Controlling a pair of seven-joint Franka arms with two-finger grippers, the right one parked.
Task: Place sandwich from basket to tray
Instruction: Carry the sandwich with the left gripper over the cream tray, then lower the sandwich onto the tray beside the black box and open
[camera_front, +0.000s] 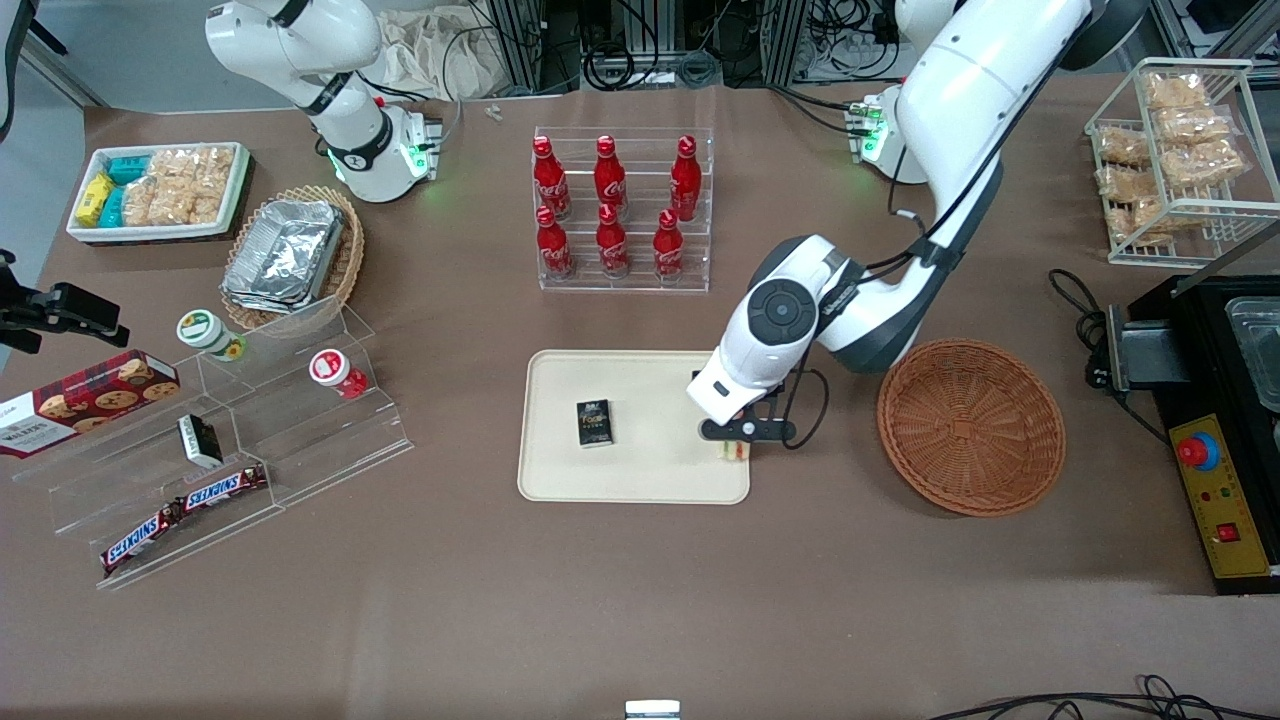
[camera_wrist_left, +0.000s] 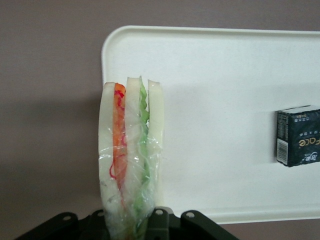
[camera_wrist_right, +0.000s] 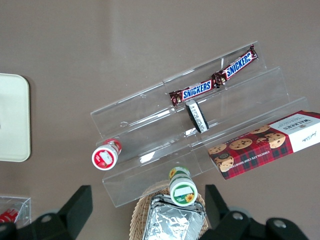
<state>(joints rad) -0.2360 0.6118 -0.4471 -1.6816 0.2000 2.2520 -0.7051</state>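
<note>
Wrist view from the working arm is showing the gripper (camera_wrist_left: 131, 222) clamped on the sandwich (camera_wrist_left: 131, 160), which is standing on edge between the fingers, with its pale bread slices and its orange-red and green filling layers facing the camera. The wedge is hanging over the corner of the cream tray (camera_wrist_left: 225, 65), partly over the rim and the brown worktop (camera_wrist_left: 50, 100) rather than squarely inside. A small black box (camera_wrist_left: 299, 136) is lying on the tray, well apart from the sandwich.

Releasing here is looking risky: so close to the rim, the wedge could tip outward and land half on the worktop, and the clingy wrapper could drag on a finger as the gripper opens.

Front view is showing the gripper (camera_front: 737, 440) low over the tray (camera_front: 560, 480) at its edge nearest the reddish-brown basket (camera_front: 970, 425), which is sitting empty beside it. The arm is reaching forward and bending down at the elbow, with the wrist pointing straight down.
</note>
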